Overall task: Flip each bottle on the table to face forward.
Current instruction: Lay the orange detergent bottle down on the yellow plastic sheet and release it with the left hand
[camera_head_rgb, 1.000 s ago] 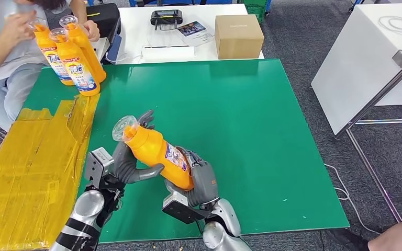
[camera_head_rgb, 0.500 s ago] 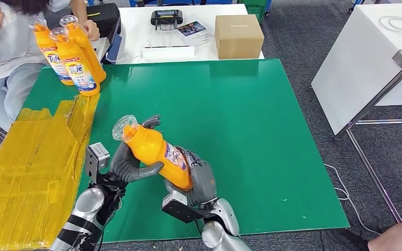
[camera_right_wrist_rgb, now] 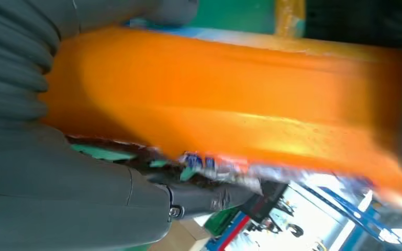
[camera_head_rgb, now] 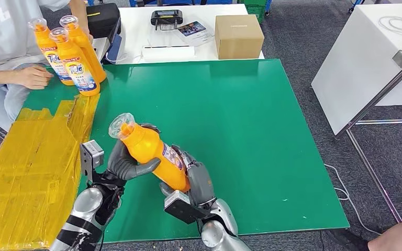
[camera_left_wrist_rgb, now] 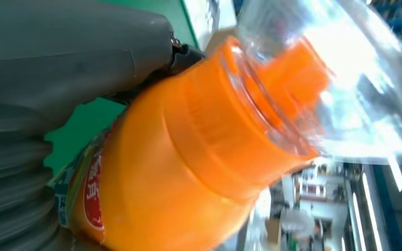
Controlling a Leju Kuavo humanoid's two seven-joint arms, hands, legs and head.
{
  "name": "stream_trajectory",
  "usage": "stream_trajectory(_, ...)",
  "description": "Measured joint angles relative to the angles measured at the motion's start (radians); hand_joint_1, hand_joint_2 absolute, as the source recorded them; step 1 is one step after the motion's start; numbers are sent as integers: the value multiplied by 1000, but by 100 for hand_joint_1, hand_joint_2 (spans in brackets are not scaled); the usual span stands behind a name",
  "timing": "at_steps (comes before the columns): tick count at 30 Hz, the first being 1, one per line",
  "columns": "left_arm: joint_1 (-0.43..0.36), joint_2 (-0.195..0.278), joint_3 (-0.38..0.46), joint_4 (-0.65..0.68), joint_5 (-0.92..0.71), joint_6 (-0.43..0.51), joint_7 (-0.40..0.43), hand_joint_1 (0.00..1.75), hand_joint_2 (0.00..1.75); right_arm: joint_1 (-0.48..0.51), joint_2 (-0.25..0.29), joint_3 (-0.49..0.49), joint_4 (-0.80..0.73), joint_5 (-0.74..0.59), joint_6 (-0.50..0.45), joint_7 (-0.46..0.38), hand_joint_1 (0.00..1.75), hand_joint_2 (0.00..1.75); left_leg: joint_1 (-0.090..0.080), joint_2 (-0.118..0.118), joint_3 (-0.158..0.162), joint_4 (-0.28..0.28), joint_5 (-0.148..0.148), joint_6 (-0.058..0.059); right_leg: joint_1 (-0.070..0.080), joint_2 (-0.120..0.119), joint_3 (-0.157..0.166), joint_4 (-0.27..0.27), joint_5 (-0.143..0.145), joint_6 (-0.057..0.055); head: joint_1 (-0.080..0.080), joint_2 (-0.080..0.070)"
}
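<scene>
Both the left hand (camera_head_rgb: 128,163) and right hand (camera_head_rgb: 196,180) hold the orange bottle (camera_head_rgb: 152,150), fingers wrapped round it, still tilted off the green surface (camera_head_rgb: 251,130), probably mid-flip.

A robotics lab or test workshop: a work table (camera_head_rgb: 272,130) covered in green matting, one end patched with yellow tape (camera_head_rgb: 26,167), stands on grey carpet tiles (camera_head_rgb: 303,36). Behind it, a white bench (camera_head_rgb: 178,31) carries a cardboard box (camera_head_rgb: 238,35), a handheld controller (camera_head_rgb: 166,18) and a black case (camera_head_rgb: 103,18). A loose cable (camera_head_rgb: 345,191) trails across the floor beside another white table (camera_head_rgb: 361,63).
</scene>
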Motion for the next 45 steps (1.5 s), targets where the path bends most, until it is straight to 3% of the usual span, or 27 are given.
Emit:
stream_trajectory(5,7,0,17,-14,-42,58,-19,175,175,8,-2,0,-39,-18,9,-11,0,175,0,0,0,0,0,0,0,0,0,0,0,0,0,0)
stream_trajectory(8,15,0,29,-34,-175,199,-55,175,175,25,-9,-1,-83,-61,43,-23,0,175,0,0,0,0,0,0,0,0,0,0,0,0,0,0)
stream_trajectory(12,26,8,64,-60,-518,533,-82,175,175,60,-30,-4,-193,-122,97,-31,0,0,0,0,0,0,0,0,0,0,0,0,0,0,0,0)
stream_trajectory(14,31,17,85,-57,-724,701,-66,175,175,78,-42,-8,-255,-157,119,-31,0,0,0,0,0,0,0,0,0,0,0,0,0,0,0,0)
stream_trajectory(16,33,29,107,-40,-884,814,-43,175,175,95,-56,-17,-314,-187,136,-32,0,87,0,0,0,0,0,0,0,0,0,0,0,0,0,0)
stream_trajectory(18,36,39,125,-21,-954,858,-30,175,175,107,-68,-24,-360,-201,145,-32,0,175,0,0,0,0,0,0,0,0,0,0,0,0,0,0)
stream_trajectory(20,39,43,140,-8,-1028,867,-17,175,175,115,-78,-29,-391,-212,148,-36,0,175,0,0,0,0,0,0,0,0,0,0,0,0,0,0)
stream_trajectory(23,45,36,203,-1,-1336,870,41,175,175,128,-91,-38,-433,-246,149,-50,0,175,0,0,0,0,0,0,0,0,0,0,0,0,0,0)
stream_trajectory(25,49,46,243,1,-1531,871,153,175,175,135,-100,-48,-463,-280,153,-57,0,175,0,1,0,0,0,0,0,0,0,0,0,0,0,0)
stream_trajectory(27,46,92,238,18,-1621,871,329,175,175,141,-111,-61,-492,-320,164,-61,0,175,0,2,1,0,0,0,0,1,-1,0,0,0,0,0)
stream_trajectory(29,37,160,195,50,-1640,871,492,175,175,144,-122,-74,-517,-355,179,-61,0,175,1,2,1,0,0,0,0,2,-1,0,0,0,0,0)
stream_trajectory(31,32,224,144,82,-1645,871,594,175,175,145,-132,-88,-536,-389,199,-52,0,175,2,1,1,0,0,0,1,1,-1,0,0,0,0,0)
stream_trajectory(35,29,325,35,139,-1652,871,697,175,175,145,-148,-110,-556,-441,230,-30,0,175,2,1,0,0,0,0,2,1,-1,0,0,-1,0,0)
stream_trajectory(39,23,379,-24,170,-1652,871,730,175,175,144,-158,-121,-563,-465,246,-27,0,175,2,1,0,0,0,0,1,1,-1,0,0,-1,0,0)
stream_trajectory(41,8,408,-76,192,-1652,871,803,175,175,142,-163,-124,-563,-491,266,-27,0,175,2,1,0,0,0,0,1,1,-1,0,0,-1,0,0)
stream_trajectory(45,-57,480,-268,254,-1652,871,976,175,175,129,-176,-127,-563,-525,294,-29,0,175,2,1,0,0,0,0,1,1,0,0,0,0,0,0)
